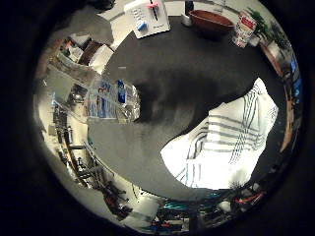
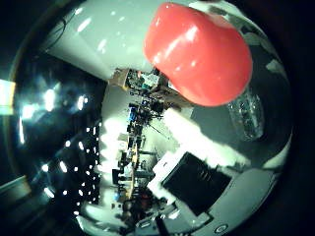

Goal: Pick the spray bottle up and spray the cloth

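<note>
Little finger side first. Looking down on a dark table (image 1: 162, 59). One cloth (image 1: 224, 145), white with grey stripes, lying rumpled on the table top. One clear spray bottle (image 1: 110, 96) with blue label patches, off at the table's edge, apart from the cloth with a dark patch of shadow between them. Further back on the table: one white box (image 1: 147, 17), one brown bowl (image 1: 211, 22), one printed carton (image 1: 244, 27). None of them touching the cloth.

Thumb side now. Mostly filled by one fat red spray head (image 2: 197, 54), so sitting really close to the palm. Clear body (image 2: 246, 115) poking out from behind it, so probably the bottle's long axis running away from the palm rather than across it. A chunk of the hand (image 2: 197, 182) showing, white with a black panel, near the red head but with a gap between in this shot. Can't tell whether the hand is spread or wrapped on the bottle, honestly.

Best guess on the bit that matters: bottle right up by the palm, cloth down on the table and off to one side of it, so the nozzle needs swinging toward those stripes before any squeeze. Can't see which way the nozzle faces.
</note>
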You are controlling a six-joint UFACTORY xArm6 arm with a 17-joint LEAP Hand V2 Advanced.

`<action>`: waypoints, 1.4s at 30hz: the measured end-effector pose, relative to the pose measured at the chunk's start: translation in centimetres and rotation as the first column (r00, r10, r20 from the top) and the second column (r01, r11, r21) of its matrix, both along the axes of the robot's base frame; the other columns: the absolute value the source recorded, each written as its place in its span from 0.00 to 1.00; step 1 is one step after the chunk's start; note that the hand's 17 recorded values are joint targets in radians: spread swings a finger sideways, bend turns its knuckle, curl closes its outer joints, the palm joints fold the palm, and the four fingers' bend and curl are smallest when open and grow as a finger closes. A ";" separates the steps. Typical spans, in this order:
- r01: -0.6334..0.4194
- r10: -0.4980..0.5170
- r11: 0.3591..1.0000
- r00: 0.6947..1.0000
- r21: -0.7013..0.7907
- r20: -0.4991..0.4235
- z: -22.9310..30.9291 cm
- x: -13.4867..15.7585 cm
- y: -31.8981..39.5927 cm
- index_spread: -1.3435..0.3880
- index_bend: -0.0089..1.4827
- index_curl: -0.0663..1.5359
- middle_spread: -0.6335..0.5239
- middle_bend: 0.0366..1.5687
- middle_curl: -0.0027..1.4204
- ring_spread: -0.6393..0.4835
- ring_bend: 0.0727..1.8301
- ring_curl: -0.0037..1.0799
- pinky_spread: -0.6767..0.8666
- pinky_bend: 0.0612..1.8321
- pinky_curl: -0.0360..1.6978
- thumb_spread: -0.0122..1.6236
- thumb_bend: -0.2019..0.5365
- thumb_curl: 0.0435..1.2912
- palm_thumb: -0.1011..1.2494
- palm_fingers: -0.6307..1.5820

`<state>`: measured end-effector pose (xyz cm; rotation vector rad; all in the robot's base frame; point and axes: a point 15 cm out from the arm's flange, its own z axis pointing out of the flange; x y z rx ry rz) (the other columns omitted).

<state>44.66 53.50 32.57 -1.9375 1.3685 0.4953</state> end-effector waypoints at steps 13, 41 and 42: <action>-0.147 0.143 0.980 0.989 -0.132 -0.040 1.2 -2.6 -2.5 0.60 0.20 0.31 0.62 0.19 0.24 0.80 0.35 0.14 0.83 0.63 0.20 0.61 0.24 0.37 0.44 0.38; -0.017 0.076 0.945 0.983 -0.328 0.169 13.4 -1.1 -15.7 0.60 0.14 0.28 0.63 0.10 0.21 0.82 0.20 0.13 0.88 0.53 0.09 0.62 0.24 0.36 0.47 0.44; -0.009 0.070 0.946 0.982 -0.325 0.176 13.8 -1.0 -16.1 0.60 0.14 0.28 0.63 0.10 0.21 0.82 0.20 0.13 0.88 0.53 0.08 0.62 0.24 0.36 0.47 0.44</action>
